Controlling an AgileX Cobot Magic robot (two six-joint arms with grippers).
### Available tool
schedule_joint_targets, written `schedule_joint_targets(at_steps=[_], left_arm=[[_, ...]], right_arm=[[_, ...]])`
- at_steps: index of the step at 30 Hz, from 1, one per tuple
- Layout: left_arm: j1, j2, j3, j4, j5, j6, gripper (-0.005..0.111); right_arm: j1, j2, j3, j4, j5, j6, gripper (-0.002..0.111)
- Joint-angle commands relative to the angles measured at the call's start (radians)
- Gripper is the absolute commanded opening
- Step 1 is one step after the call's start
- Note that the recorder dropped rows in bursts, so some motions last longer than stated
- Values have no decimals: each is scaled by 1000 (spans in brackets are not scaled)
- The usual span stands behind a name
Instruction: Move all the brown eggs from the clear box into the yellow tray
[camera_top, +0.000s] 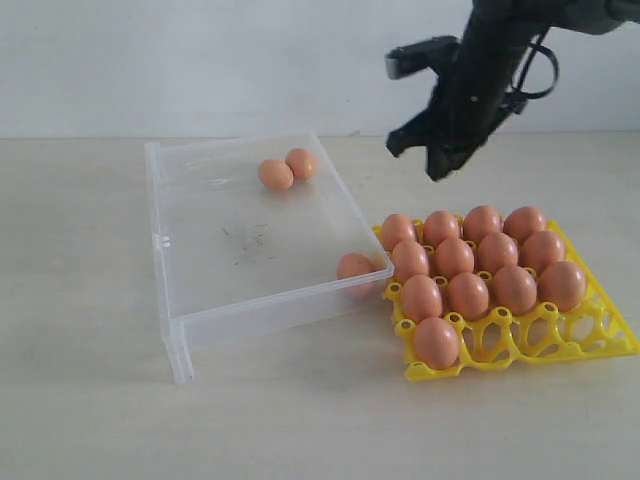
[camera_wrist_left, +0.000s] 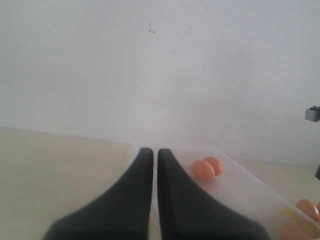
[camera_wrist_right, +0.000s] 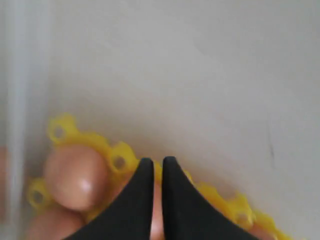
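Three brown eggs (camera_top: 275, 175) lie in the clear box (camera_top: 270, 308), which stands left of centre on the tabletop (camera_top: 80, 300), set slightly askew so that its near wall climbs toward the right; two of them lie on their sides, touching, by the far wall, long axes level; the third sits in the near right corner, blurred behind the plastic, so its heading cannot be told; dark scuffs (camera_top: 245, 240) mark the floor between, most of which is open. The left gripper (camera_wrist_left: 155, 152) is outside the exterior view; its own camera shows its jaws drawn together to a thin slit, empty, aimed level toward the back wall, left of the far pair. Beside the box's near right corner, touching or nearly so, stands the yellow tray (camera_top: 540, 335); thirteen eggs stand upright in its cups, long axes vertical, filling the three far rows and the leftmost near cup; the other three near cups are free; which end of each egg is up cannot be made out. The right gripper (camera_top: 440, 160) hangs over the tray's far edge, raised well clear of the eggs, slanting down and leftward; in its wrist view the fingers (camera_wrist_right: 142, 200) nearly meet and grip nothing, and the tray rim and eggs below are blurred and cut off. Wide tabletop lies to the left and in front.
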Motion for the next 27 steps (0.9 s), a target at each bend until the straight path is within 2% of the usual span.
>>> schedule_joint_targets(at_steps=[1,3,6,10,13,18,20,22,23,25,27], left_arm=[[-8,-3,-3,-11,-16,-7,4],[-8,-3,-3,-11,-16,-7,4],[-8,-3,-3,-11,-16,-7,4],[-8,-3,-3,-11,-16,-7,4],[-8,-3,-3,-11,-16,-7,4],[-8,-3,-3,-11,-16,-7,4],[-8,-3,-3,-11,-16,-7,4],[-8,-3,-3,-11,-16,-7,4],[-8,-3,-3,-11,-16,-7,4],[-8,-3,-3,-11,-16,-7,4],[-8,-3,-3,-11,-16,-7,4]], right_arm=[[106,3,-111,159,-201,-76,12],[142,25,-149,196,-263,-80,23],[178,100,-252,154,-238,-93,36],[185,235,-418,46,-143,-150,37],[185,298,-494,55,-145,-215,37],[188,320,-521,83,-120,-235,35],[188,320,-521,127,-38,-189,35],[188,316,-521,190,94,-129,30],[188,316,-521,269,94,-129,16],[190,307,-489,412,94,-89,0],[198,285,-474,535,94,-154,0]])
